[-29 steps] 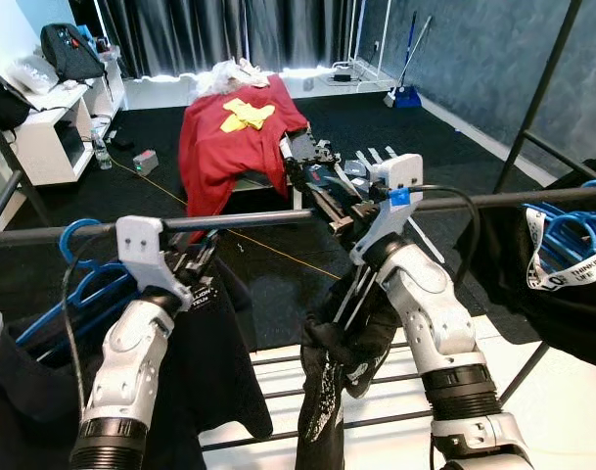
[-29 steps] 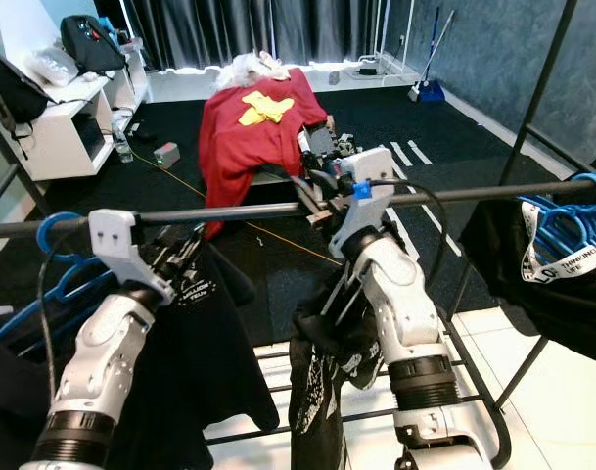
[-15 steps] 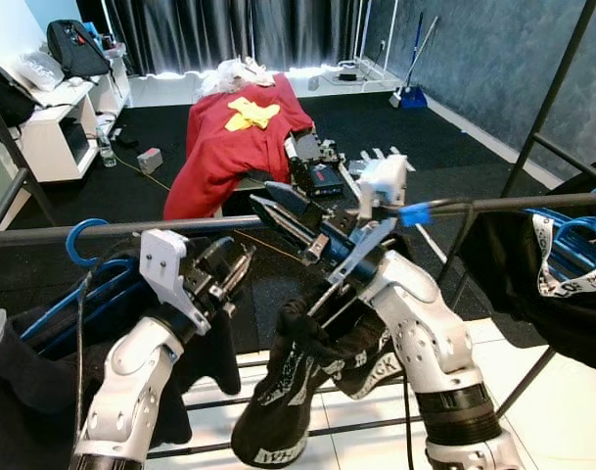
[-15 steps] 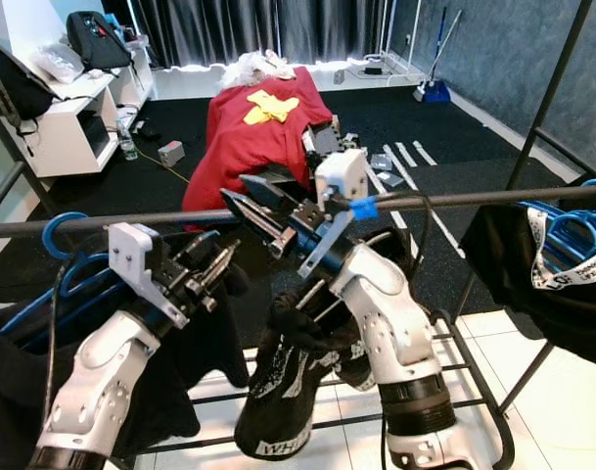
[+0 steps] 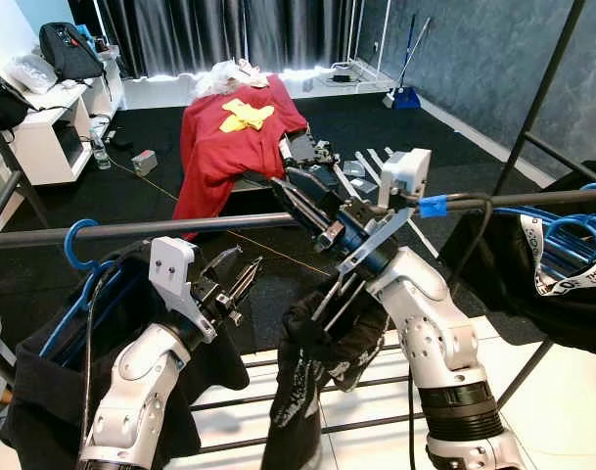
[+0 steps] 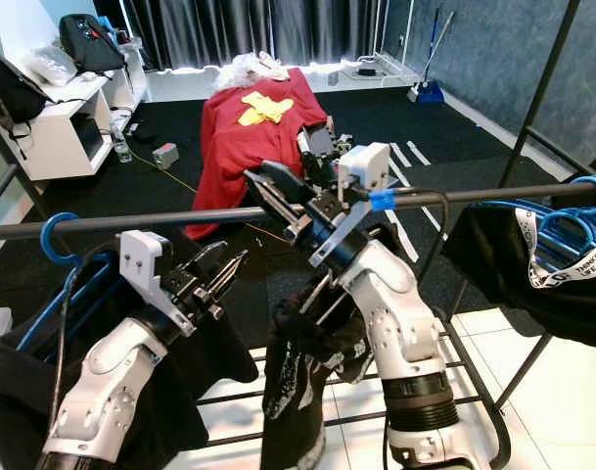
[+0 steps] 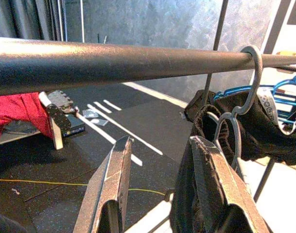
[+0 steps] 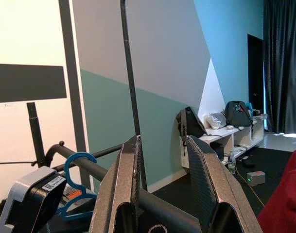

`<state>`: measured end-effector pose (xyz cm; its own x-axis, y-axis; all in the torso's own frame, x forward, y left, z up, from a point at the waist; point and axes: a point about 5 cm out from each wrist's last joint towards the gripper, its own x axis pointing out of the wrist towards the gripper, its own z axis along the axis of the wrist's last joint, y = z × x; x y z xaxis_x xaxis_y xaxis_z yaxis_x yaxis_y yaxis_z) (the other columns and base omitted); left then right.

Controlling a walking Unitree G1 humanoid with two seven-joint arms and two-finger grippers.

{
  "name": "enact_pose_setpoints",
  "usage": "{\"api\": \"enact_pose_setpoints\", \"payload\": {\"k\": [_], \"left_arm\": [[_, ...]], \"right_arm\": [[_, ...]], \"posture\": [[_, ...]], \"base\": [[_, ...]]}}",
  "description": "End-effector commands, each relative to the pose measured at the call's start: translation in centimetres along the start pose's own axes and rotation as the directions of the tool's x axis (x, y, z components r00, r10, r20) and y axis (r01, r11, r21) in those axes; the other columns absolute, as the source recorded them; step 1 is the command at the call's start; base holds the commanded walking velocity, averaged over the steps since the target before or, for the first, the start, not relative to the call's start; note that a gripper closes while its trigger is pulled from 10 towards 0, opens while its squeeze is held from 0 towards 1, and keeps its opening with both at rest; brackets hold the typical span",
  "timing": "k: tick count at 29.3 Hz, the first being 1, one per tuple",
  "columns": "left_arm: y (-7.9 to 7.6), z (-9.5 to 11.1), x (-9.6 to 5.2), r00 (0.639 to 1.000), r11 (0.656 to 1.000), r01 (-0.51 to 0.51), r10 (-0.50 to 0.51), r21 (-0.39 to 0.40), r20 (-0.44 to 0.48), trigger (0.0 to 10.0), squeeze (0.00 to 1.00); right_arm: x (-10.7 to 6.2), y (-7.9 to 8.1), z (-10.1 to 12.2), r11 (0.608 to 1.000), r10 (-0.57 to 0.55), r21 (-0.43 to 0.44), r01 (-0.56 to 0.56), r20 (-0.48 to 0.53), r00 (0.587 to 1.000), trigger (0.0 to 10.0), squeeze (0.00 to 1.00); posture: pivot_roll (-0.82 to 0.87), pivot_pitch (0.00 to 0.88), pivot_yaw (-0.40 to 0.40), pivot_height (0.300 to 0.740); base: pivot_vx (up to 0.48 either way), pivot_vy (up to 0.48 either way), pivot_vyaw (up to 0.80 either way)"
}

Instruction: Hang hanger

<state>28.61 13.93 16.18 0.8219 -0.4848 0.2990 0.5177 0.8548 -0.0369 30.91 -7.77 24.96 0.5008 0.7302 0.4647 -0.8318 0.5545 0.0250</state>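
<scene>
With the grey metal hanger (image 7: 245,82) carrying a black garment (image 5: 322,377) now hooked on the dark clothes rail (image 5: 229,224), the right gripper (image 5: 302,201) had opened and lifted clear, the left gripper (image 5: 241,279) open too

Readable in part: "THINKING" on a white band (image 5: 572,277) hanging among the blue hangers (image 5: 562,227) at the right end of the rack. White print on the hanging black garment (image 5: 305,392), too crumpled to make out.
</scene>
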Motion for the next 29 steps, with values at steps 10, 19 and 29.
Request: {"api": "enact_pose_setpoints", "payload": {"k": [10, 19, 29], "left_arm": [[-0.38, -0.1, 0.01, 1.0, 1.0, 0.019, -0.019, -0.008, -0.014, 10.0, 0.0], [-0.45, -0.38, -0.23, 0.999, 1.0, 0.023, -0.023, -0.006, -0.033, 10.0, 0.0], [-0.48, -0.5, -0.38, 0.999, 1.0, 0.027, -0.027, -0.008, -0.045, 10.0, 0.0]], "right_arm": [[-0.13, 0.0, 0.02, 1.0, -0.004, 0.002, 0.004, -0.012, 1.0, 10.0, 0.0], [-0.08, 0.04, -0.08, 1.0, -0.007, 0.009, 0.007, -0.016, 1.0, 10.0, 0.0], [-0.1, 0.17, -0.29, 1.0, -0.008, 0.014, 0.008, -0.027, 1.0, 10.0, 0.0]], "posture": [[0.02, 0.0, -0.002, 0.74], [0.02, 0.0, -0.001, 0.74], [0.02, 0.0, 0.0, 0.74]], "base": [[-0.332, 0.0, 0.0], [-0.35, 0.0, 0.0], [-0.347, 0.0, 0.0]]}}
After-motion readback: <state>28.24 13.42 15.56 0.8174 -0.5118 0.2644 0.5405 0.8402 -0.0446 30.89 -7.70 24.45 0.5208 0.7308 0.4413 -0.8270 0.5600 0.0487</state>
